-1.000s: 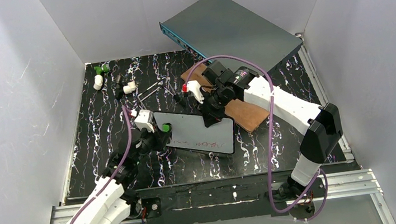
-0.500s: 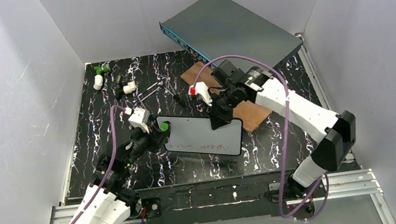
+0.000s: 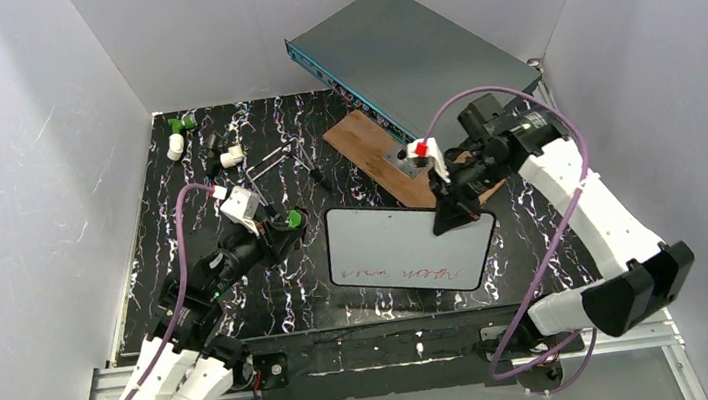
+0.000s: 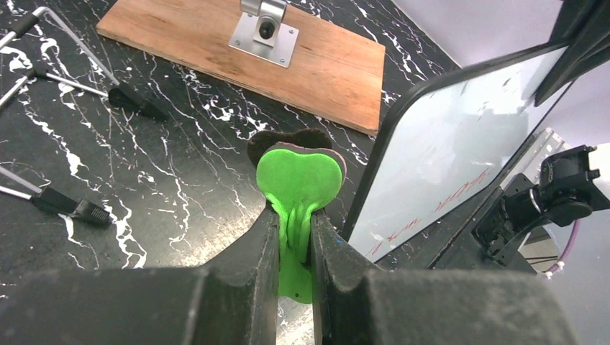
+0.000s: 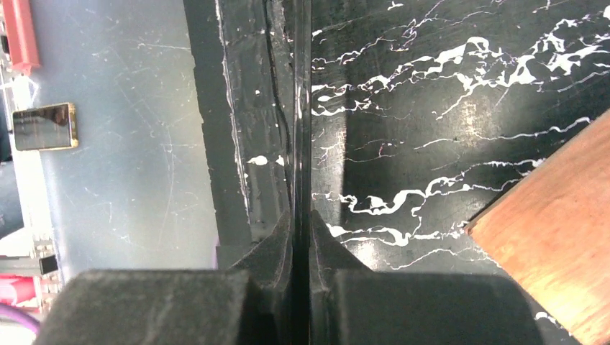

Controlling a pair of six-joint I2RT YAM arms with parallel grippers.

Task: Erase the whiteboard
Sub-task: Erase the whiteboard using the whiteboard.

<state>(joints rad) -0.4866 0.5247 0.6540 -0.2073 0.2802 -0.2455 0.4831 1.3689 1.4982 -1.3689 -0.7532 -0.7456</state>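
**Board held up, wiper ready, the writing not yet wiped**

My right gripper point(image 3: 452, 211) is clamped on the upper edge of the whiteboard point(image 3: 406, 249). It holds the board tilted up above the front part of the tabletop point(image 3: 172, 231), near the wooden plank point(image 3: 369, 143). I cannot tell if the lower edge of the board touches the tabletop.

My left gripper point(image 3: 288, 226) is closed on a green pad point(image 4: 301, 176) with a dark felt side. It stands just beside the left edge of the board and does not touch it.

The red writing point(image 3: 404, 275) runs along the lower part of the board, so I judge that the wiping step is only about to begin. For the next move, I think I must bring the felt side flat against the white face, low where the writing is. My right gripper must stay firm so that the board does not swing away under the push.
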